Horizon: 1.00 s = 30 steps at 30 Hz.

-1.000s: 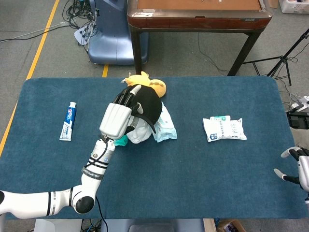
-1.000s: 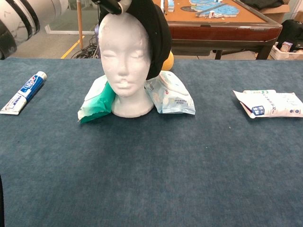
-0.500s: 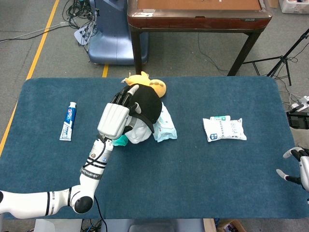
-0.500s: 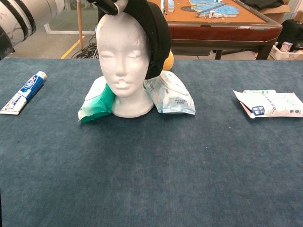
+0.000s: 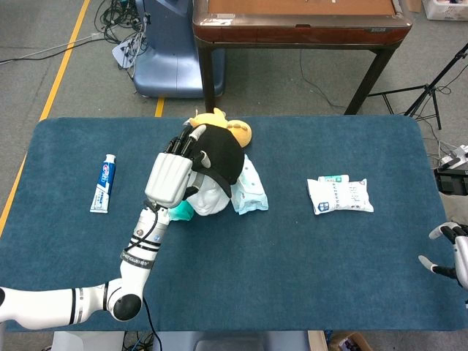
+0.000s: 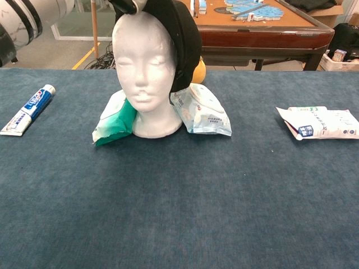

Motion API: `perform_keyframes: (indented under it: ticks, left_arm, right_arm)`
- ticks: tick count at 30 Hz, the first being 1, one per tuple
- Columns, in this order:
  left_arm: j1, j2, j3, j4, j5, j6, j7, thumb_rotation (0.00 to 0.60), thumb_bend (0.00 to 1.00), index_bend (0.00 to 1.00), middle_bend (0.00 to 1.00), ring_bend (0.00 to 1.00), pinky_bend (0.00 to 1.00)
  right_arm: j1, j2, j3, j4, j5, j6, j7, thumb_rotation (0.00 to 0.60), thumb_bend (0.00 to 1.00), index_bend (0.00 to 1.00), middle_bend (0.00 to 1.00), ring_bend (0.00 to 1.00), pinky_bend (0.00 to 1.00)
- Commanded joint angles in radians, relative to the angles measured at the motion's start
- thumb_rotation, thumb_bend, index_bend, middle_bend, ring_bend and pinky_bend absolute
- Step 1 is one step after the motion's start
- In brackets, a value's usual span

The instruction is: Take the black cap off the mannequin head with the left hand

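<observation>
The white mannequin head (image 6: pixel 145 73) stands upright on the blue table, left of the middle, with its face toward the chest camera. The black cap (image 6: pixel 182 39) covers its crown and its back; the forehead is bare. From above, the cap (image 5: pixel 221 155) hides most of the mannequin head (image 5: pixel 202 199). My left hand (image 5: pixel 172 174) is at the left side of the head, and its fingers (image 5: pixel 187 140) grip the cap's front edge. In the chest view only the fingertips (image 6: pixel 127 4) show, at the top edge. My right hand (image 5: pixel 452 252) hangs open at the table's right edge, holding nothing.
A green wipes pack (image 6: pixel 112 120) and a pale blue one (image 6: pixel 203 111) lean against the head's base. A yellow plush toy (image 5: pixel 219 121) lies just behind it. A toothpaste tube (image 5: pixel 103 183) lies far left, a white packet (image 5: pixel 338 194) to the right. A wooden table (image 5: pixel 300 22) stands beyond.
My left hand has drawn slightly back and to the left with the cap's edge, and the cap has slid further back off the forehead. The right hand has barely moved.
</observation>
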Motion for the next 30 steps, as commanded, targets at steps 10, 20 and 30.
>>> perform_keyframes:
  ticks: [10, 20, 30]
  left_arm:
    - [-0.022, 0.008, -0.023, -0.01, -0.127, 0.011, 0.083, 0.6, 0.47, 0.71, 0.09, 0.04, 0.17]
    - [-0.026, 0.014, -0.011, -0.021, -0.12, 0.032, 0.076, 0.6, 0.47, 0.71, 0.1, 0.04, 0.17]
    - [-0.025, 0.025, 0.001, -0.054, -0.083, 0.06, 0.074, 0.6, 0.47, 0.71, 0.1, 0.04, 0.17]
  right_arm:
    - [0.003, 0.003, 0.007, 0.005, 0.019, -0.011, 0.004, 0.6, 0.07, 0.48, 0.39, 0.3, 0.37]
    - [0.005, 0.002, 0.008, 0.005, 0.025, -0.016, -0.002, 0.6, 0.07, 0.48, 0.39, 0.3, 0.37]
    - [0.008, -0.001, 0.007, 0.005, 0.029, -0.02, -0.011, 0.6, 0.07, 0.48, 0.39, 0.3, 0.37]
